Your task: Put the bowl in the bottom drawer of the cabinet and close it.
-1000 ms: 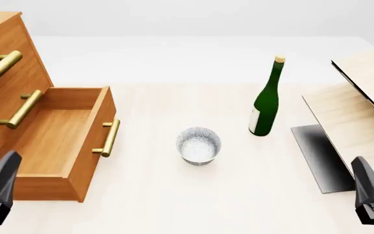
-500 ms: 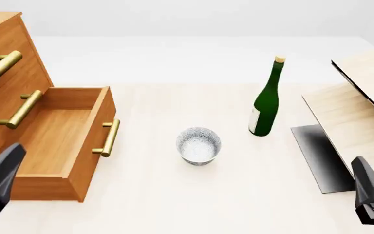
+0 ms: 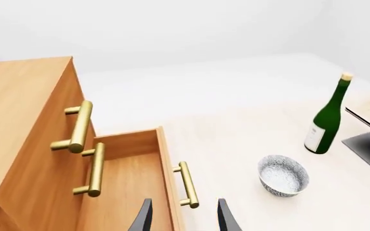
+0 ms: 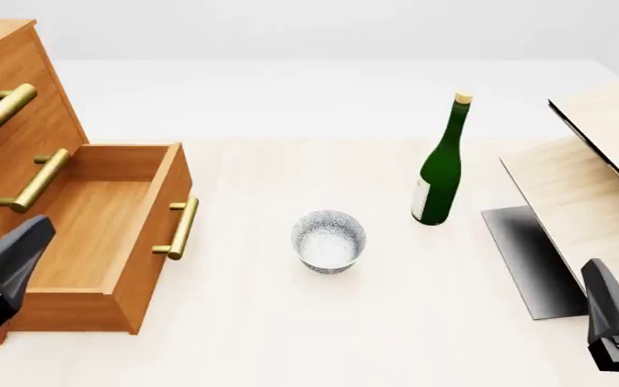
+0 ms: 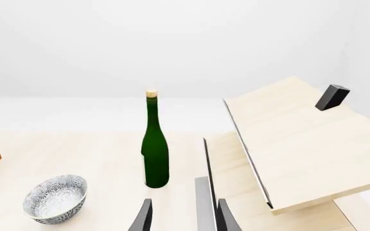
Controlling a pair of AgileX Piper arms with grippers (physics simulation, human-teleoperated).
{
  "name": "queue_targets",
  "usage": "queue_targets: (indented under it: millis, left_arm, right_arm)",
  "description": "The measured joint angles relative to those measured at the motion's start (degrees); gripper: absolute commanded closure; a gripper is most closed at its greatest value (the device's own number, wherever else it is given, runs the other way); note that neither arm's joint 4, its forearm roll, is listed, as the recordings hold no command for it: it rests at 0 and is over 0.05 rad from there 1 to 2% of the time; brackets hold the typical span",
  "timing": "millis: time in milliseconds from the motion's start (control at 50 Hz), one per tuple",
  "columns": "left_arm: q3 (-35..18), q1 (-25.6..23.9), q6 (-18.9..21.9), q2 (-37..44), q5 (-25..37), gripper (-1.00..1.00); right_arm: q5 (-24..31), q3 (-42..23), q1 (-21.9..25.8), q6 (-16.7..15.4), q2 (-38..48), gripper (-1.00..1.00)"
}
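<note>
The speckled white-grey bowl (image 4: 329,240) stands upright on the table, to the right of the cabinet (image 4: 9,105). The bottom drawer (image 4: 94,230) is pulled out and nothing lies in it; its brass handle (image 4: 180,228) faces the bowl. My left gripper (image 4: 28,242) hovers at the drawer's near left side, open and holding nothing. The left wrist view shows its fingertips (image 3: 145,217) apart above the drawer front (image 3: 169,192), with the bowl (image 3: 283,175) off to one side. My right gripper (image 4: 600,282) stays at the near right, open, well apart from the bowl (image 5: 54,198).
A green bottle (image 4: 440,169) stands behind and to the right of the bowl. A pale slanted wooden structure (image 4: 600,161) on a dark base (image 4: 525,258) fills the right side. The two upper drawers (image 4: 3,113) are shut, their handles sticking out.
My left gripper has moved forward and a little to the right, now over the open drawer's near left edge. The right gripper, bowl and drawer have not moved.
</note>
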Motion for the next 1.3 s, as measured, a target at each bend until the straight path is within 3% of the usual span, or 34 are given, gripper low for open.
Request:
queue_targets:
  millis: [440,1300]
  left_arm:
    - [-4.5,-0.1,-0.8,8.3,1.3,-1.00]
    - [-4.7,2.0,-3.9,23.9,-2.9,-1.00]
  right_arm:
    - [0.0,0.0,0.0,0.0,0.0,-1.00]
    - [0.0,0.0,0.0,0.0,0.0,-1.00]
